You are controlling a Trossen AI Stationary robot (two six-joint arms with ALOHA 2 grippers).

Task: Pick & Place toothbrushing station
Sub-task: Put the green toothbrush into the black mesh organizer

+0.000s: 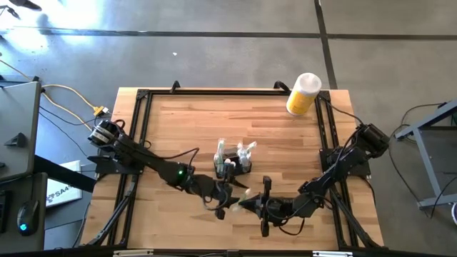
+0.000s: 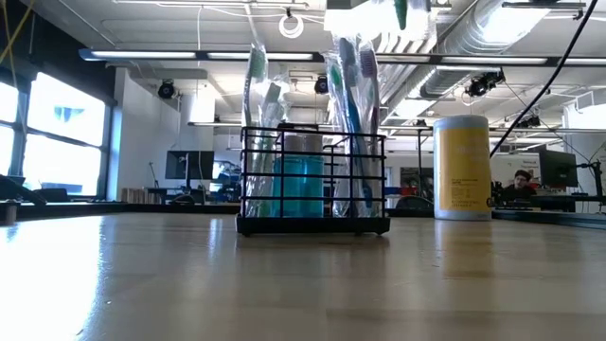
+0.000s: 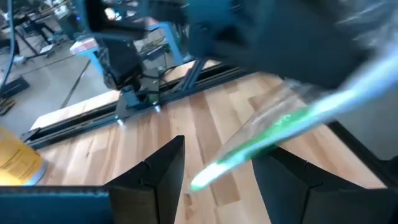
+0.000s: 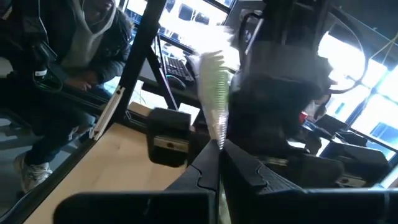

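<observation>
The black wire-mesh caddy point(image 1: 233, 163) stands on its base at the table's middle and holds several wrapped toothbrushes and a teal cup point(image 2: 301, 185). My right gripper point(image 1: 245, 205), near the front edge, is shut on a green toothbrush in a clear wrapper point(image 4: 214, 93). My left gripper point(image 1: 223, 200) is open right beside it. In the left wrist view its fingers point(image 3: 163, 174) stand on either side of the toothbrush's green end point(image 3: 249, 149) and do not touch it. My right gripper pinches the wrapped toothbrush between its two fingers, on the wrapper point(image 4: 217, 138) just below the bristle head. The toothbrush sticks out ahead of the fingertips, along the fingers, with its bristle end point(image 4: 213, 68) free. It is lifted clear of the table.
A yellow cylinder with a white lid point(image 1: 303, 93) stands at the table's far right. A black frame point(image 1: 143, 96) runs round the tabletop. A seated person point(image 4: 74, 56) shows beyond the table in the right wrist view. Bare wood lies to the caddy's left and right.
</observation>
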